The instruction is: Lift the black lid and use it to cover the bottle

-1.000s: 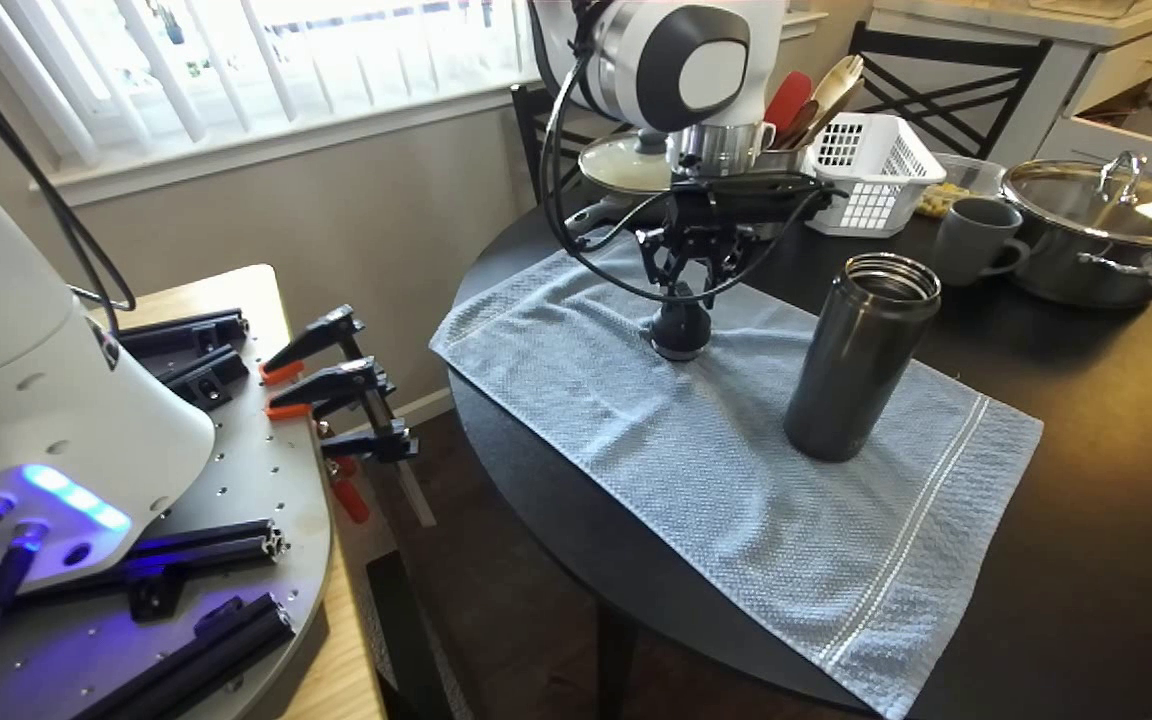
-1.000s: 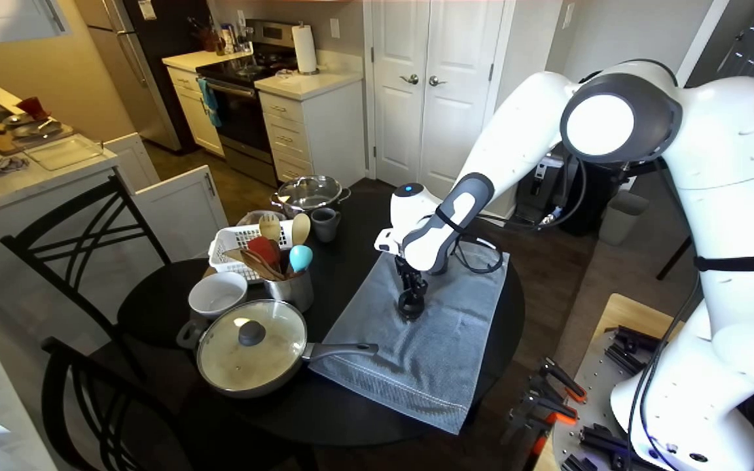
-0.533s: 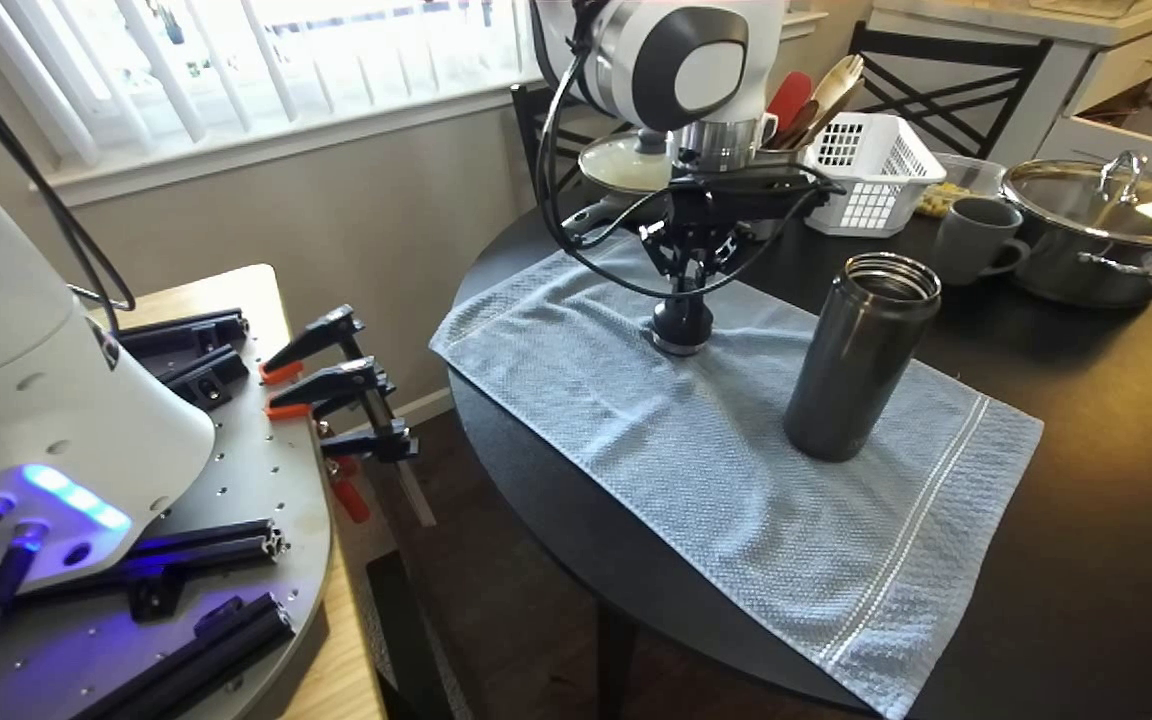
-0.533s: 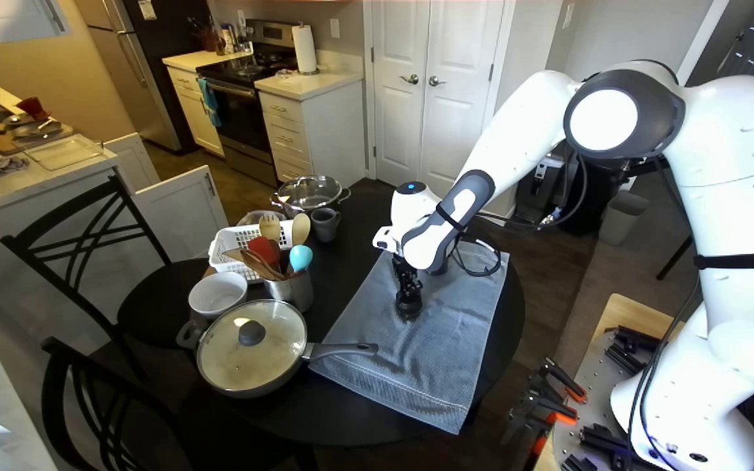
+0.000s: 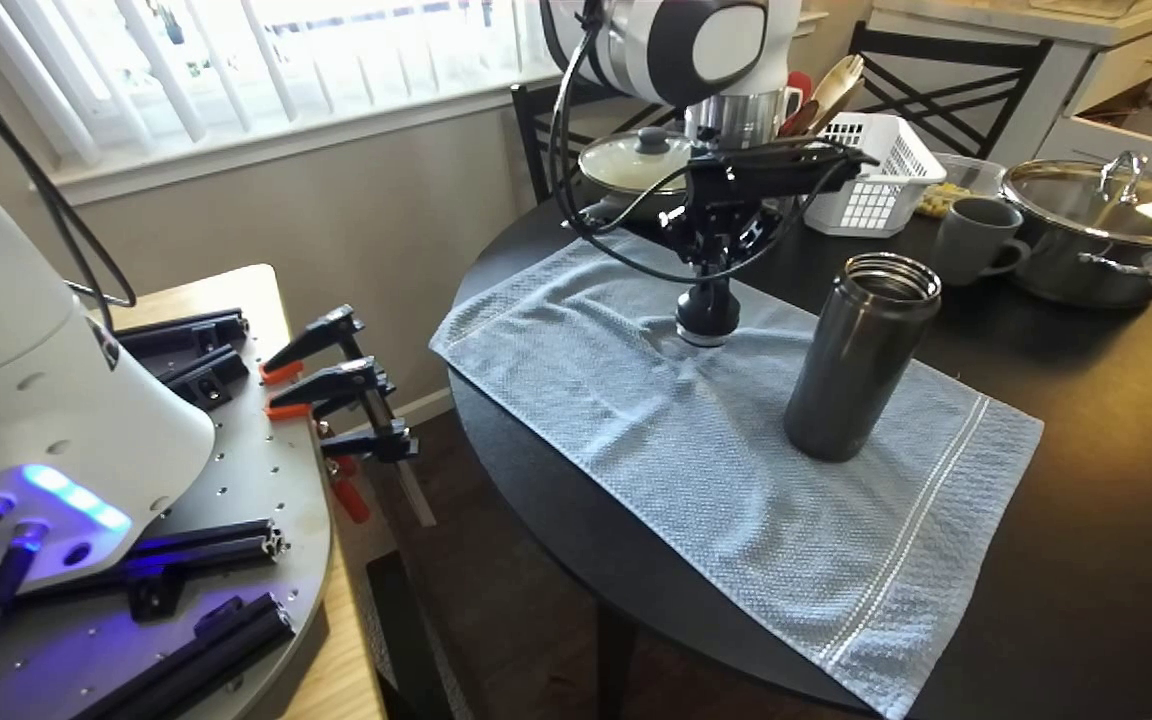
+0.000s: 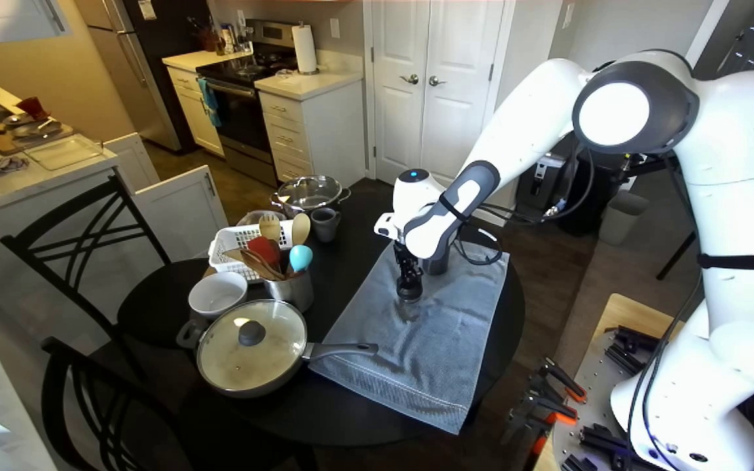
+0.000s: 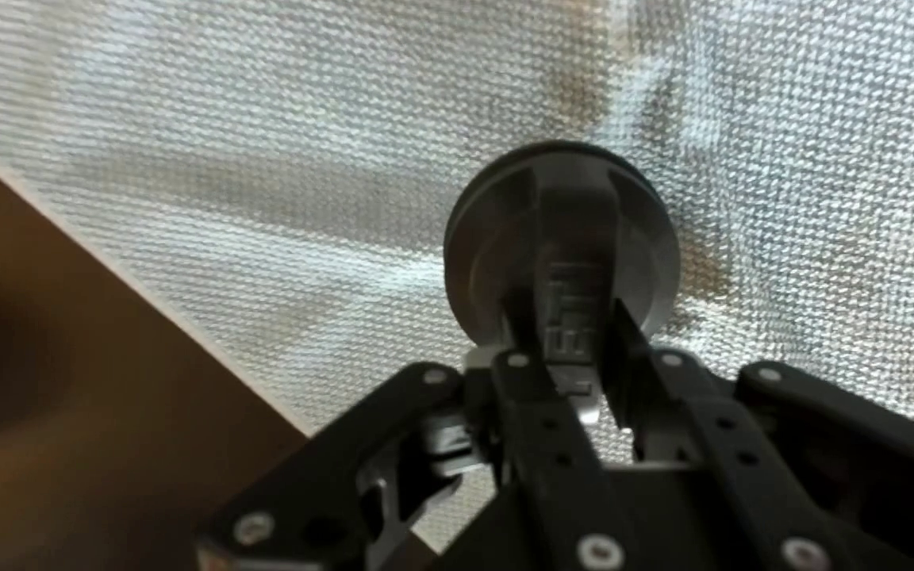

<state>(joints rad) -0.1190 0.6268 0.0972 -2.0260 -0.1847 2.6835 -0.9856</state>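
The black lid (image 5: 708,316) is held upright by its raised handle, at or just above the towel; any gap under it is hard to tell. It also shows in an exterior view (image 6: 409,293) and in the wrist view (image 7: 568,198). My gripper (image 5: 714,270) points down and its fingers are closed on both sides of the lid's handle, as the wrist view shows (image 7: 568,317). The dark grey bottle (image 5: 858,375) stands upright and open-mouthed on the towel, to the right of the lid and apart from it. In an exterior view the bottle (image 6: 438,264) is partly hidden by the arm.
A blue-grey towel (image 5: 626,400) lies on the round black table (image 5: 1086,500). Around it are a grey mug (image 5: 976,240), a steel pot (image 5: 1086,265), a white basket (image 5: 871,195), a utensil holder (image 6: 295,291), a white bowl (image 6: 218,294) and a lidded pan (image 6: 252,360).
The gripper's fingers have closed on the lid's handle. Then gripper and lid have shifted toward the bottle and slightly up in the picture. The bottle has not moved.
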